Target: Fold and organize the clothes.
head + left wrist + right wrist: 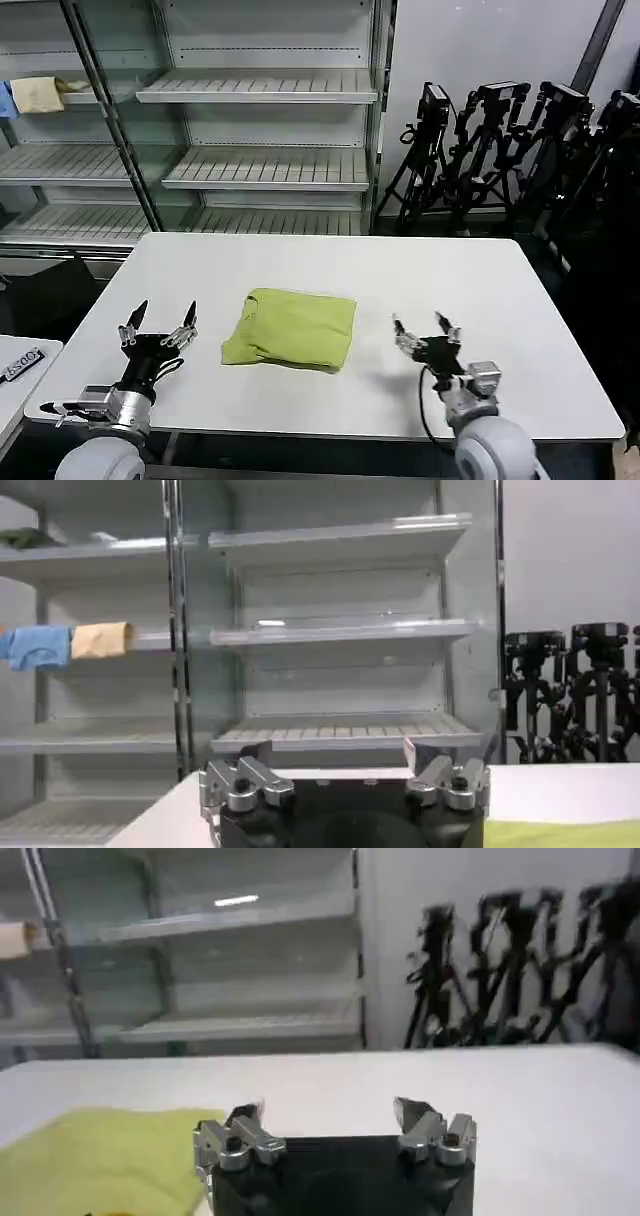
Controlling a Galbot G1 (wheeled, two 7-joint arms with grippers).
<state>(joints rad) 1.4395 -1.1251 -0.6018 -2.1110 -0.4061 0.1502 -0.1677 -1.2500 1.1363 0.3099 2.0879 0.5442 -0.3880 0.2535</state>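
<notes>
T-shirt (pixel 292 328), lime, folded into a compact near-square bundle and lying flat at the middle of the white table (pixel 500 290), toward its near edge. Left gripper (pixel 158 324) and right gripper (pixel 427 327) flank it, each apart from the cloth, fingers spread wide and holding nothing; judged a released fold. Shelving (pixel 260 90) behind carries a cream cloth (pixel 36 94), apart from the work
</notes>
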